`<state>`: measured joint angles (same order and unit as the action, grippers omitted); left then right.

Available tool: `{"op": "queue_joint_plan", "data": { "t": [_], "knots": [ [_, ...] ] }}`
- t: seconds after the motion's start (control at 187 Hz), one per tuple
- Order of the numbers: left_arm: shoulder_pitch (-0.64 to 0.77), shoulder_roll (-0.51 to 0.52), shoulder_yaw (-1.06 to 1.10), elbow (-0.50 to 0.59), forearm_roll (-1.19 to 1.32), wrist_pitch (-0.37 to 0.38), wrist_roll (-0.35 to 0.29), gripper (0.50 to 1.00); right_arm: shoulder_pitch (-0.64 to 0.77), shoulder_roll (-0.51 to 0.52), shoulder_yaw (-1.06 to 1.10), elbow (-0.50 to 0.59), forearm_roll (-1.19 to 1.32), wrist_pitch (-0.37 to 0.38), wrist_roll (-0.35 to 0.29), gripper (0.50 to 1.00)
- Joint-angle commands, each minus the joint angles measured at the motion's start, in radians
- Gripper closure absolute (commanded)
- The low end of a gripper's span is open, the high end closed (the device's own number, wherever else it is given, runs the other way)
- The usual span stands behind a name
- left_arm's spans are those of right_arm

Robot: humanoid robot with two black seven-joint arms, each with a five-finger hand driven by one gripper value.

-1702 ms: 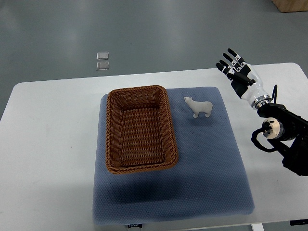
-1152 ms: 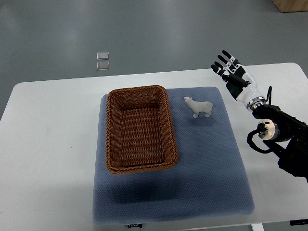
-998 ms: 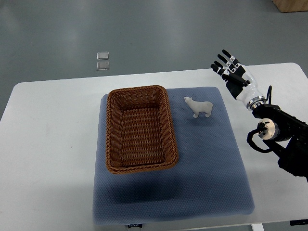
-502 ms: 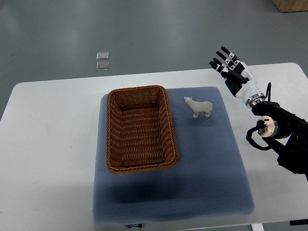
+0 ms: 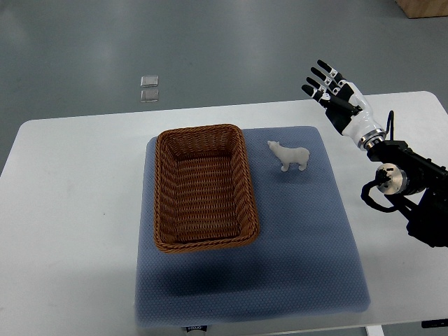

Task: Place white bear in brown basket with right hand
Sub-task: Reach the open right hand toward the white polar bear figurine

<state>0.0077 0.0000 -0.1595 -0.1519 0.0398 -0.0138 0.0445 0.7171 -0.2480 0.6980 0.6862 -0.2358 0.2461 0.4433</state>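
A small white bear [image 5: 289, 155] stands upright on the blue mat [image 5: 301, 231], just right of the brown wicker basket [image 5: 203, 186]. The basket is rectangular and holds nothing. My right hand [image 5: 332, 93] is raised above the table's far right part, fingers spread and holding nothing. It is to the right of and beyond the bear, well apart from it. Its arm [image 5: 402, 185] comes in from the right edge. The left arm does not show.
The blue mat lies on a white table [image 5: 70, 210]. Grey floor lies beyond the far table edge, with a small clear object [image 5: 149, 89] on it. A wooden corner [image 5: 423, 7] shows at the top right.
My right hand has moved slightly up and away from me, toward the far table edge, staying open. The bear and basket have not moved.
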Motion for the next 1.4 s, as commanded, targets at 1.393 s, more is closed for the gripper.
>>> {"op": "queue_joint_plan", "data": {
  "t": [1.393],
  "knots": [
    [0.0, 0.0, -0.002, 0.0, 0.0, 0.0, 0.0, 0.5, 0.107, -0.171, -0.302, 0.076, -1.149, -0.129, -0.045, 0.63]
  ]
}}
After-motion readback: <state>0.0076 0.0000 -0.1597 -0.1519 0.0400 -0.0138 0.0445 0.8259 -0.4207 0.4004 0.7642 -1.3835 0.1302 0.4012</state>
